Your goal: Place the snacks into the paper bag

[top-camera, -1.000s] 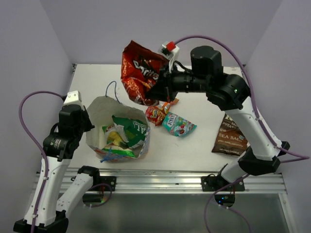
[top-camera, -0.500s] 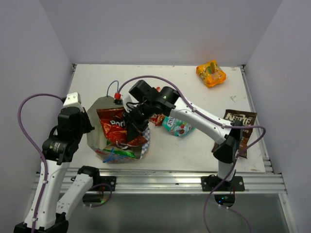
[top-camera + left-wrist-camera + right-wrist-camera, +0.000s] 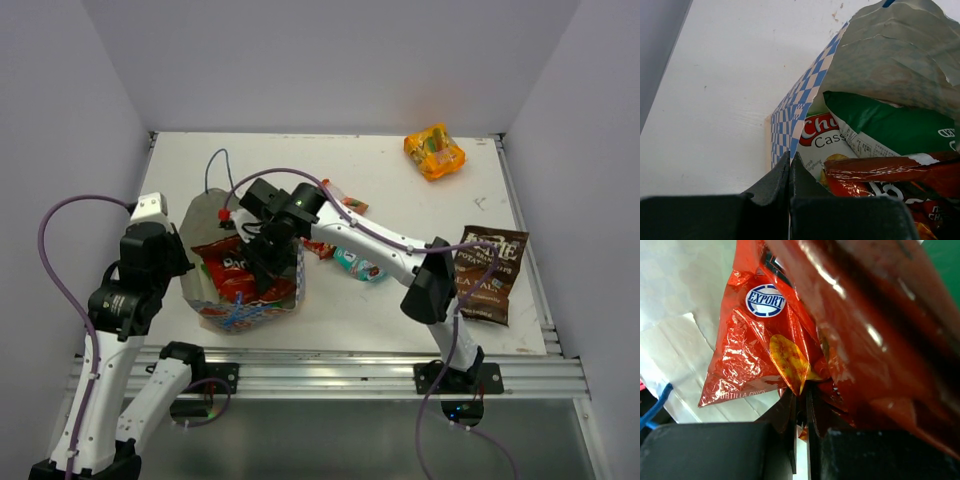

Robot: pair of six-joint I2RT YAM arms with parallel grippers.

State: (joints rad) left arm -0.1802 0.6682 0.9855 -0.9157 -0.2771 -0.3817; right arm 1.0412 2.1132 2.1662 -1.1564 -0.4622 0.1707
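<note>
The white paper bag (image 3: 212, 215) stands open at the front left; its blue-chequered rim (image 3: 800, 107) runs down into my left gripper (image 3: 790, 161), which is shut on it. My right gripper (image 3: 262, 270) reaches down inside the bag, shut on a corner of the red-orange tortilla chip packet (image 3: 225, 265), which fills the right wrist view (image 3: 757, 340) above the gripper (image 3: 803, 396). A green packet (image 3: 900, 125) and a white cassava chip packet (image 3: 827, 142) lie in the bag under the red one (image 3: 890, 175).
A teal packet (image 3: 362, 264) and a small red-orange packet (image 3: 321, 248) lie right of the bag, partly under the right arm. A dark brown packet (image 3: 487, 272) lies at the right edge. A yellow-orange packet (image 3: 434, 150) lies at the back right.
My right gripper has carried the red packet from above the table's back down into the paper bag and pushed it deeper. The left gripper has stayed on the rim.
</note>
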